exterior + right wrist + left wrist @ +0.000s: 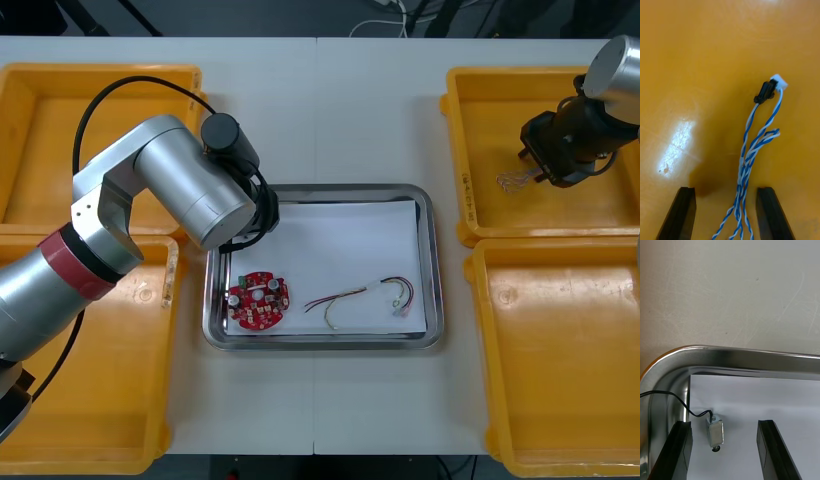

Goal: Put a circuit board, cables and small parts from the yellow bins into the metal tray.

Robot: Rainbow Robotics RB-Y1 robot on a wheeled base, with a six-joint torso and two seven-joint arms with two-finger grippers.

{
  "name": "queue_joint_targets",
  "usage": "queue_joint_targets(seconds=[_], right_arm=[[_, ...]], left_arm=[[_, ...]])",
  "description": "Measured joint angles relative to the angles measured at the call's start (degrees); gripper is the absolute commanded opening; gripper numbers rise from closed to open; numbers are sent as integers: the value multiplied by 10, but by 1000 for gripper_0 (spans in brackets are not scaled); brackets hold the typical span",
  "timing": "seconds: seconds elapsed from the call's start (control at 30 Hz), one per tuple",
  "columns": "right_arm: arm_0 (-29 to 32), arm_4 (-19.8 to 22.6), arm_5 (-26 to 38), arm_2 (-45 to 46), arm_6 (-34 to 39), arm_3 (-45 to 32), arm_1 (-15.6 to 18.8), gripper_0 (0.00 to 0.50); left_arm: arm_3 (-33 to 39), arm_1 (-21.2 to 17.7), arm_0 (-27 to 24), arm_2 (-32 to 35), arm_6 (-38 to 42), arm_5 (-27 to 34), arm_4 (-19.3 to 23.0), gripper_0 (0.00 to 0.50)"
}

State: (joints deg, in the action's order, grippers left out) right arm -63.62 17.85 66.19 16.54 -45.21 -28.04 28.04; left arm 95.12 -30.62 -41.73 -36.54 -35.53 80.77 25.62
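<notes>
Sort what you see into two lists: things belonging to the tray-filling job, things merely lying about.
Job: metal tray, white inside; round red circuit board; red and yellow cable; small metal part within the open left gripper; twisted blue and white cable within the open right gripper; yellow bins.
Lying about: light table; white cords beyond its far edge.

Found a light table (370, 110), joined by a seam (316, 420) down the middle, finely scratched. Beyond its far edge, noted dark floor (260, 15) and a white cord (398, 10).
</notes>
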Motion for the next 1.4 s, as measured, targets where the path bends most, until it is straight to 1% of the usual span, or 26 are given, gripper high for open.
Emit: queue_joint_targets(seconds=[0.03, 0.07, 0.2, 0.4, 0.53, 0.63, 0.7, 0.8, 0.93, 1.03, 1.27, 1.33, 1.4], right_arm=[[0, 5, 0, 0, 0, 1, 0, 28], [0, 10, 0, 0, 0, 1, 0, 0], [2, 27, 0, 0, 0, 1, 0, 0], [4, 30, -1, 0, 0, 1, 0, 0], [4, 30, 11, 0, 0, -2, 1, 0], [4, 25, 48, 0, 0, -14, 1, 0], [5, 8, 96, 0, 0, -33, 1, 0], [11, -14, 157, 0, 0, -77, 1, 0], [19, -18, 229, 0, 0, -144, 1, 0], [19, -20, 269, 0, 0, -180, 1, 0], [20, -21, 351, 0, -2, -254, 1, 0], [20, -23, 372, 0, -7, -273, 1, 0], [20, -26, 395, 0, -27, -293, 1, 0]], left_arm=[[0, 0, 0, 0, 0, 0, 0, 500], [0, 0, 0, 0, 0, 0, 0, 500], [2, 0, -4, 0, 4, 4, 0, 500], [27, 0, -19, 3, 24, 59, 19, 500], [55, 0, -20, 18, 25, 92, 33, 500], [71, -1, -20, 34, 25, 111, 44, 500], [81, -3, -21, 49, 25, 132, 54, 500], [94, -7, -21, 75, 23, 164, 75, 500], [105, -19, -24, 117, 12, 203, 113, 500], [106, -31, -30, 145, -19, 228, 136, 500], [107, -64, -36, 201, -155, 265, 174, 500], [106, -73, -36, 212, -175, 268, 183, 500], [103, -83, -36, 224, -178, 270, 192, 500]])
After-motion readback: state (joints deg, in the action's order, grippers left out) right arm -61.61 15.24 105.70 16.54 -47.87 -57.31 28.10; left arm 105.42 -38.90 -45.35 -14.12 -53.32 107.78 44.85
